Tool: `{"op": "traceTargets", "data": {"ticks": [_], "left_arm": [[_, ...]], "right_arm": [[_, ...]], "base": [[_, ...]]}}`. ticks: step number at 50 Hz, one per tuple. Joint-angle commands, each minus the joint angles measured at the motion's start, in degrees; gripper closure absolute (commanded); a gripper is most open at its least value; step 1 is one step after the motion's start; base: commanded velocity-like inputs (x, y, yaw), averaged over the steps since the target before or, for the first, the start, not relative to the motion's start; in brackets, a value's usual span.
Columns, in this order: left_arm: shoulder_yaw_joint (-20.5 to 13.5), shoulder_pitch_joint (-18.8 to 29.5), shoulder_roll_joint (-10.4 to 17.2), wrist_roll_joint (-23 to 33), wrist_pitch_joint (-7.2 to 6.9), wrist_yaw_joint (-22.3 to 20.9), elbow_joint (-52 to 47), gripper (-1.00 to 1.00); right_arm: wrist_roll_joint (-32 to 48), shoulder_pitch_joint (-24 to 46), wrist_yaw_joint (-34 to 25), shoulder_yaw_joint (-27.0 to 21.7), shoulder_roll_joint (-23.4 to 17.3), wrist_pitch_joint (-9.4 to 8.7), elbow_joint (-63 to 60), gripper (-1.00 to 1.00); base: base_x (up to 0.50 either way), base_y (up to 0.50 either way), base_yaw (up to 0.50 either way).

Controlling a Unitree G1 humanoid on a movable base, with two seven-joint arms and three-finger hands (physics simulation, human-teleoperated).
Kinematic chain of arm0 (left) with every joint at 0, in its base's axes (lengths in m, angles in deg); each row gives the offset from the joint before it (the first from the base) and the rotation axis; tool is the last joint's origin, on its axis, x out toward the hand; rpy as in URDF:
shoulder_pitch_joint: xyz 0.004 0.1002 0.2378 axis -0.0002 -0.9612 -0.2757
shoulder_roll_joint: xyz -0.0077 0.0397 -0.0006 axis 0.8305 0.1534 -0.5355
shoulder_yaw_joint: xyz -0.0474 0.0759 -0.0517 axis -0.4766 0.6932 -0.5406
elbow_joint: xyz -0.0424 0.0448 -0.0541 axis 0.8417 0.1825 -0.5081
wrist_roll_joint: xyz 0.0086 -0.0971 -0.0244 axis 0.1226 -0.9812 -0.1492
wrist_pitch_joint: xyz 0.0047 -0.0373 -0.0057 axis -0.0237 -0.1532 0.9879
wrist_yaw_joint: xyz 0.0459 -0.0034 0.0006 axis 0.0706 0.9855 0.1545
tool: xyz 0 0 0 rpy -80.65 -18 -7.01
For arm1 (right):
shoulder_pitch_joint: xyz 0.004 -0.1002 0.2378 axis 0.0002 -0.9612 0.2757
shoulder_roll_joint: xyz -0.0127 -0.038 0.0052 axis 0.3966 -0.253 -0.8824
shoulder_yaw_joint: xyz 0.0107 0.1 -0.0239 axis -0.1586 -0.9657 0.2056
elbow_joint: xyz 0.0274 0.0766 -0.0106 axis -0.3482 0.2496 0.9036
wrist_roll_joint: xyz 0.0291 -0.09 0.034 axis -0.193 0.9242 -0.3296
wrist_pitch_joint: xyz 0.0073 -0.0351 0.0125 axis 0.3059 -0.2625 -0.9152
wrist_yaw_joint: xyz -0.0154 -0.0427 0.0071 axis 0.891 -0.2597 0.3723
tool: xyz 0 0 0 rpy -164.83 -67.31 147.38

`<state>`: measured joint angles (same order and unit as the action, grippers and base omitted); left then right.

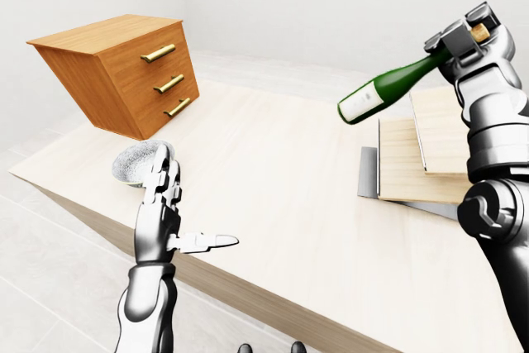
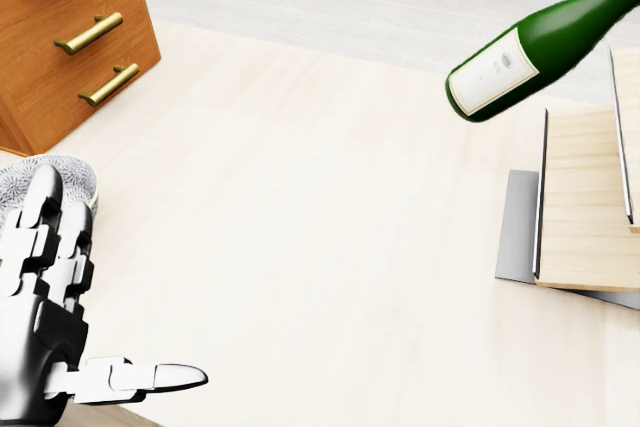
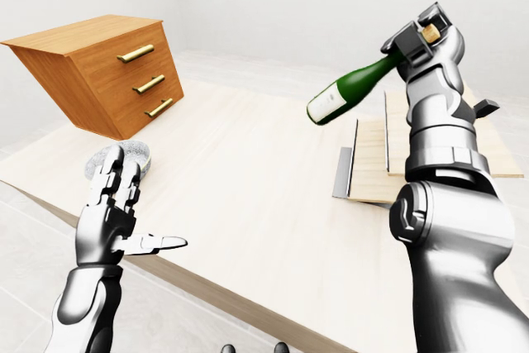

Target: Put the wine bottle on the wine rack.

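Green wine bottle (image 1: pixel 388 90), white label unreadable, right robot hand (image 1: pixel 463 39) gripping neck

My arms are glossy silver-grey metal with rounded shells and dark grey joint rings. The left hand (image 1: pixel 161 204) has pale, blocky segmented fingers with dark gaps; the right hand (image 3: pixel 421 43) is darker grey, at one o'clock.

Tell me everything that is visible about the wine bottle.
The wine bottle is dark green glass with a white label near its base and a tan cork. The right hand grips its neck. It is held in the air, tilted, base lower and toward the view's left, above the left edge of the wooden wine rack, not touching it.
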<state>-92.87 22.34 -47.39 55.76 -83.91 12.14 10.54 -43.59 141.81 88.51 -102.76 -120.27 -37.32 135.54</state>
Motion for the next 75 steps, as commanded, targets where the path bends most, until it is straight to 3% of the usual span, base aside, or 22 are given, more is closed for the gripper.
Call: {"op": "traceTargets", "data": {"ticks": [1,50,75], "left_arm": [[0.1,0.1,0.1,0.1,0.0,0.1,0.5,-1.0],[0.8,0.3,0.0,0.6,0.0,0.7,1.7,-1.0],[2.8,1.9,0.2,2.2,0.0,1.9,-4.5,-1.0]], "right_arm": [[0.7,-1.0,-0.6,-2.2,-2.6,0.0,-0.5,1.0],[-4.6,-4.0,0.7,-5.2,-11.7,0.0,0.0,1.0],[-8.7,-9.9,-0.5,-7.6,-18.4,0.0,0.1,1.0]], "base": [[0.0,0.0,0.0],[0.0,0.0,0.0],[0.0,0.0,0.0]]}}
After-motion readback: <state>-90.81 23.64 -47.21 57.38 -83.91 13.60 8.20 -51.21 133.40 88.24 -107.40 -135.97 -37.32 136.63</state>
